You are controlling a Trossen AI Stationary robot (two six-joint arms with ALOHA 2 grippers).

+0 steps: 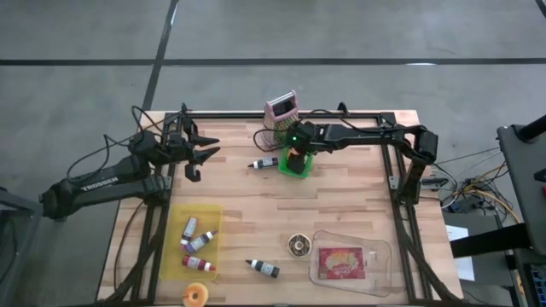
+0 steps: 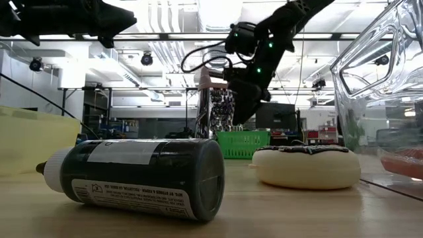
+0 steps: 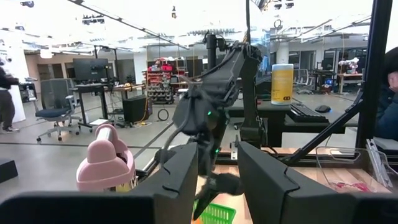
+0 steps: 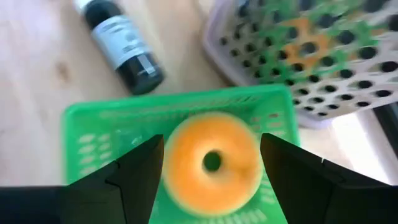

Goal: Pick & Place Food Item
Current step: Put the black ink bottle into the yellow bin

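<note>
Where the green basket (image 4: 180,134) anchors the scene:
Orange doughnut (image 4: 211,163): lies inside the basket; likely light, soft; grip across its ring.
Right gripper (image 4: 211,171): above it, fingers spread, empty.
Left gripper (image 1: 198,159): well away, half-open, empty.

- Even overhead light falls on my counter (image 1: 281,217), with soft shadows
- Ceiling lights glare in the low view
- The orange donut (image 4: 211,163) between my fingers is blurred
</note>
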